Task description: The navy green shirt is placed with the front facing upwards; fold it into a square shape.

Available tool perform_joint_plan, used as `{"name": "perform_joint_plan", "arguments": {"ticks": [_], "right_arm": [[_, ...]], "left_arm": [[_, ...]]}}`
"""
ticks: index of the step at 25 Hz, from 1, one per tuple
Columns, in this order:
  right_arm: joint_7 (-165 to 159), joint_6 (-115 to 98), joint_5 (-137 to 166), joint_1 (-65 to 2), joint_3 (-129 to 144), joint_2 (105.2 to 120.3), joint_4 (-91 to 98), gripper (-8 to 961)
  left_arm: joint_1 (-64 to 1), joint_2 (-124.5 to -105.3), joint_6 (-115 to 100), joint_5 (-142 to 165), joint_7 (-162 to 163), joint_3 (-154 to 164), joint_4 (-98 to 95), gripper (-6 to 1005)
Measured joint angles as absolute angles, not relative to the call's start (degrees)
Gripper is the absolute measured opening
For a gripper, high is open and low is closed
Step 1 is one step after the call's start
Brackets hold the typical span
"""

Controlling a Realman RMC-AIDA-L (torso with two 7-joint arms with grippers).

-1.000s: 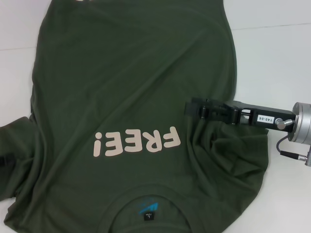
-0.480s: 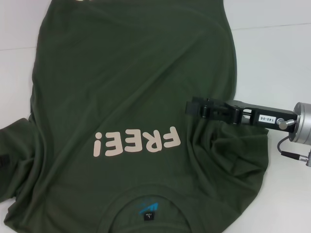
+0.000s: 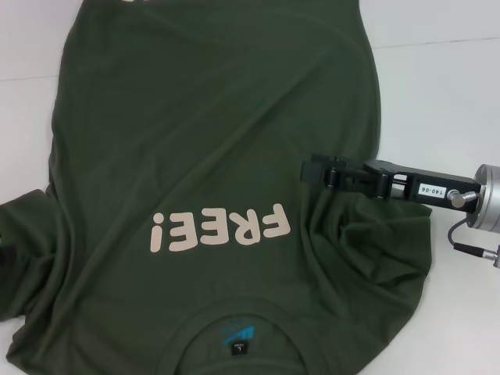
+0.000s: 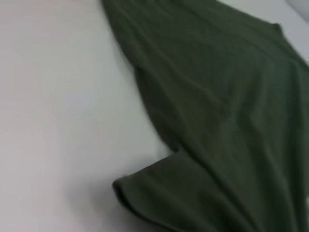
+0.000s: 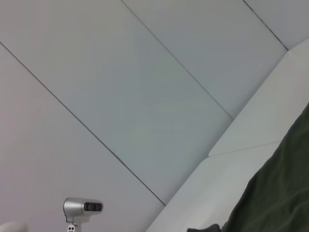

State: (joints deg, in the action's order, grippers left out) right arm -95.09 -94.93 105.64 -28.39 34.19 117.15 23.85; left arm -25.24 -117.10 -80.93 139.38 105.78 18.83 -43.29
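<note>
Dark olive-green cotton T-shirt (image 3: 211, 156) spread front-up across the white table (image 3: 437, 101).
Pale "FREE!" lettering (image 3: 221, 230) reads upside down; blue-and-black neck label (image 3: 237, 338) at near edge. Black right gripper (image 3: 314, 169), tagged "140-06", hangs above bunched right-side fabric; whether it pinches cannot be told.

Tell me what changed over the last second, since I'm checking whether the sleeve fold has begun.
The right claw, hanging over the navy green shirt beside the "FREE!" lettering, crept slightly toward the robot's right and a touch nearer the collar. The sleeve folds under it shifted only faintly; whether it grips cloth cannot be told. The lettering, neck label and shirt body stayed put. The left claw is out of view.
</note>
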Motion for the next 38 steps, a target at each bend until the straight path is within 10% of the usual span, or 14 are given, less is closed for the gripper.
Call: {"name": "perform_joint_plan", "arguments": {"ticks": [38], "right_arm": [[-94.97,-95.9,105.65,-28.32,32.67,117.24,23.94,913]], "left_arm": [[-29.61,-117.82,-97.3,126.29,116.76,17.95,-49.62,36]]}}
